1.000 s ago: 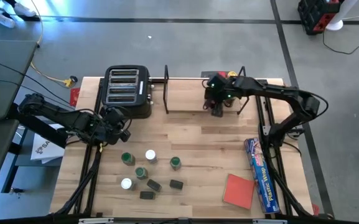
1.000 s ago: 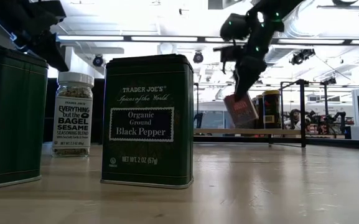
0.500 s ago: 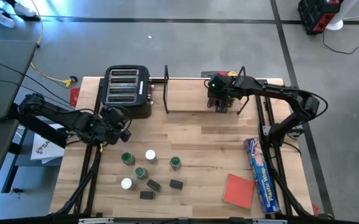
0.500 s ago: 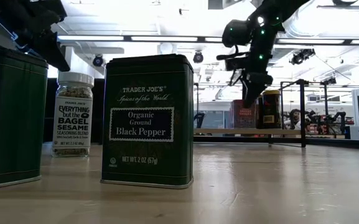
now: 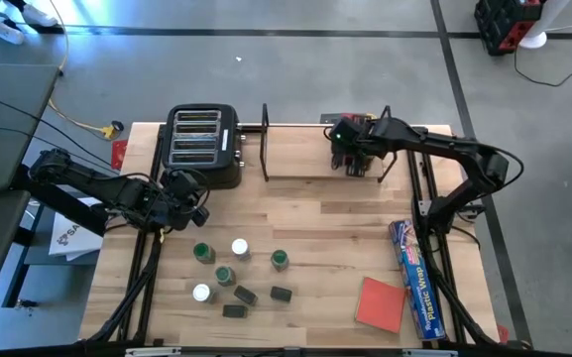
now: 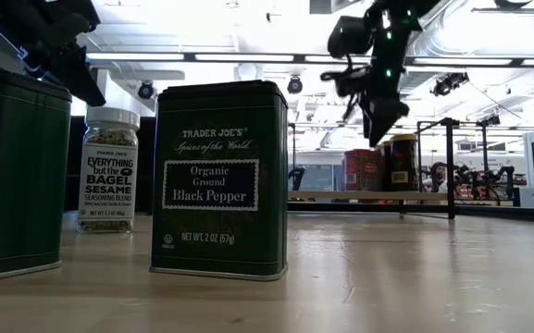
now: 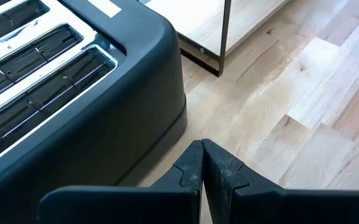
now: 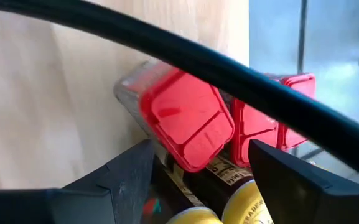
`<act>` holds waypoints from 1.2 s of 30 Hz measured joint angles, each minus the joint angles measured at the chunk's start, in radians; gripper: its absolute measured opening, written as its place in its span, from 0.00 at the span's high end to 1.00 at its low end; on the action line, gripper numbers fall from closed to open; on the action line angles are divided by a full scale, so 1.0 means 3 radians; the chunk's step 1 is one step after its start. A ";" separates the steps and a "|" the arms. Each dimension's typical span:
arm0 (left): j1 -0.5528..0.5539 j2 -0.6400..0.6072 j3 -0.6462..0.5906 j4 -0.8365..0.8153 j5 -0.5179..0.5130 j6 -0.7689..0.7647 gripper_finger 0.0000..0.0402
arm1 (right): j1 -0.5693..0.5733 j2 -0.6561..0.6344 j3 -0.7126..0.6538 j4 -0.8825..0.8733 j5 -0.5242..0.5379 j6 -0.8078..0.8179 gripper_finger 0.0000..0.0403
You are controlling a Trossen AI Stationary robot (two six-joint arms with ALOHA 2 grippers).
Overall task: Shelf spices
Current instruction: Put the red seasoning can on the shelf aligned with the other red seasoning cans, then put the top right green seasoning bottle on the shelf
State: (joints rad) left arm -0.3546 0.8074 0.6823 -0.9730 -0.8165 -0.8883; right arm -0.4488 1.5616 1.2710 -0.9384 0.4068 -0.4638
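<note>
one more jar on the shelf, eight left on the table

right gripper (image 5: 356, 159) hovers over the shelf (image 5: 295, 159) at its right end, fingers spread and empty, straddling a red-topped jar (image 8: 185, 118) standing on the board beside other spices. to finish well, lift straight up so neither finger clips the lid or tips its neighbours, and clear the wire loop before swinging away. remaining spices (image 5: 236, 273) sit grouped at the front of the table. left gripper (image 7: 202, 171) waits pinched closed beside the toaster (image 5: 202, 144).
</note>
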 joint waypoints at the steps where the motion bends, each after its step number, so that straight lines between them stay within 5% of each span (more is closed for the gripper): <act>1: 0.0000 0.0000 0.0000 0.0001 0.0000 -0.0001 0.99 | 0.0012 0.0000 0.0085 -0.0060 -0.0093 0.0042 0.36; 6: 0.0000 0.0000 0.0000 0.0020 0.0006 -0.0001 0.99 | -0.0031 0.0008 0.0301 0.0065 -0.1081 0.0298 0.46; 9: 0.0000 0.0000 0.0000 0.0020 -0.0001 0.0000 0.99 | -0.0061 0.0098 0.0301 0.0197 -0.1276 0.0452 0.58; 14: 0.0000 0.0000 0.0000 0.0020 -0.0013 0.0000 0.99 | -0.0045 0.0401 0.0301 0.0295 -0.1198 0.0534 0.81; 19: 0.0000 0.0000 0.0000 0.0019 -0.0017 0.0001 0.99 | -0.0028 0.0631 0.0301 0.0282 -0.0691 0.0599 0.98; 24: 0.0000 0.0000 0.0000 0.0019 -0.0018 0.0003 0.99 | -0.0074 0.0717 0.0300 0.0266 -0.0383 0.0709 0.98; 36: 0.0000 0.0000 0.0000 0.0019 -0.0029 0.0004 0.99 | -0.0147 0.0708 0.0300 0.0442 -0.0356 0.0727 0.97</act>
State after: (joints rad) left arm -0.3546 0.8074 0.6823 -0.9672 -0.8253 -0.8871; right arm -0.4929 1.7739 1.3609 -0.8057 0.3000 -0.2457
